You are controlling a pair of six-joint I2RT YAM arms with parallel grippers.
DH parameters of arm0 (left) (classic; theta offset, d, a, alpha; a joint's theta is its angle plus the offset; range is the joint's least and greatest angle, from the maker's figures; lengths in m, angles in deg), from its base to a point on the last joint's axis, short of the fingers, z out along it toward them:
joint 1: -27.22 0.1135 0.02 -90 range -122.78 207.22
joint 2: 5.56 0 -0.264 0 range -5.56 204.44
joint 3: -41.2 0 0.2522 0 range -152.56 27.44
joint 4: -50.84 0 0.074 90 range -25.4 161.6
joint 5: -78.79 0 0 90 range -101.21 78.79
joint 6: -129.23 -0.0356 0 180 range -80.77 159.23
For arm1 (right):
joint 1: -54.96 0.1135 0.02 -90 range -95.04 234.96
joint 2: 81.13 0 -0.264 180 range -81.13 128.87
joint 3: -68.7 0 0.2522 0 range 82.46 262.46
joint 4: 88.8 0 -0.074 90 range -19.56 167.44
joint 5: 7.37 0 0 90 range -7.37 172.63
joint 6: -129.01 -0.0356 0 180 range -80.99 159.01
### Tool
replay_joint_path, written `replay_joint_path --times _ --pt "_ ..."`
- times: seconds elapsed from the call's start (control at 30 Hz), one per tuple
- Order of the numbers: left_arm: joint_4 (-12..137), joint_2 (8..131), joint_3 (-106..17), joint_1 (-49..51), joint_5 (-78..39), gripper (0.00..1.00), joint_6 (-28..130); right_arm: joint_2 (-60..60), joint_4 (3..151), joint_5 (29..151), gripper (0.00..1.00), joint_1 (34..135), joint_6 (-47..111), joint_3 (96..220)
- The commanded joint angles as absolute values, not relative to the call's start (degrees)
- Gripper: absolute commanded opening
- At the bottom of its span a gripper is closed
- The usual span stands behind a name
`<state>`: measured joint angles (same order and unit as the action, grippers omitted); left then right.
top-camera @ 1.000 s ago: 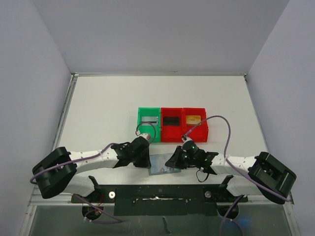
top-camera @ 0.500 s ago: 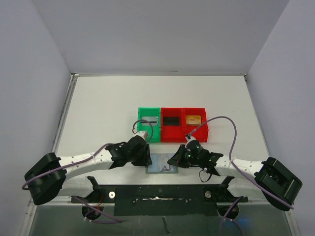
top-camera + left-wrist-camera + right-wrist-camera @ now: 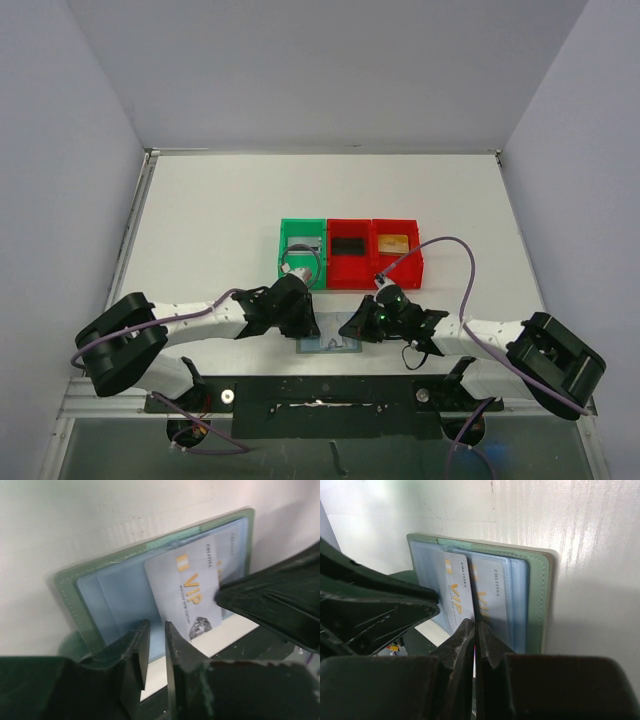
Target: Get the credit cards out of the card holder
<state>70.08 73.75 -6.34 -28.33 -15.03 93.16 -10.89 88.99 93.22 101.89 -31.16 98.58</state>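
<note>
Extraction of the first card. The card holder (image 3: 115, 600) lies open on the bench (image 3: 75, 520) between the two tools. The left tool (image 3: 156, 627), jaws a narrow slit apart and holding nothing, hangs over the panel just ahead of it. Whether it presses down cannot be told. The right tool (image 3: 474, 627) appears closed on the edge of a credit card (image 3: 192, 600), which lies skewed and partly out of its pocket. A second card (image 3: 495, 600) sits pocketed beside that tool's tip. The next move calls for the right tool to open and let go while the left tool closes.
</note>
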Motion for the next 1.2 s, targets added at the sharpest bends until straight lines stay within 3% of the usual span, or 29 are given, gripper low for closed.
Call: replay_joint_path --times 0.0,0.3,0.57,0.97,1.17 --pt "70.4 77.61 -7.21 -28.33 -13.21 0.15 93.48 -10.47 91.6 93.64 0.0 102.13 -31.0 99.49" --pt "74.74 79.61 -5.88 -28.33 -10.36 0.08 92.29 -9.17 94.63 94.92 0.2 102.07 -30.87 99.95" --pt "74.37 79.51 -4.91 -28.33 -10.69 0.06 91.55 -5.1 101.6 97.53 0.24 101.82 -31.46 99.09" --pt "74.97 78.78 -4.7 -28.33 -10.35 0.05 91.42 -3.29 106.7 99.48 0.14 101.37 -32.3 97.96" --pt "75.02 78.22 -4.39 -28.33 -10.3 0.05 91.35 -3.74 107.14 100.18 0.0 101.05 -32.31 97.6"
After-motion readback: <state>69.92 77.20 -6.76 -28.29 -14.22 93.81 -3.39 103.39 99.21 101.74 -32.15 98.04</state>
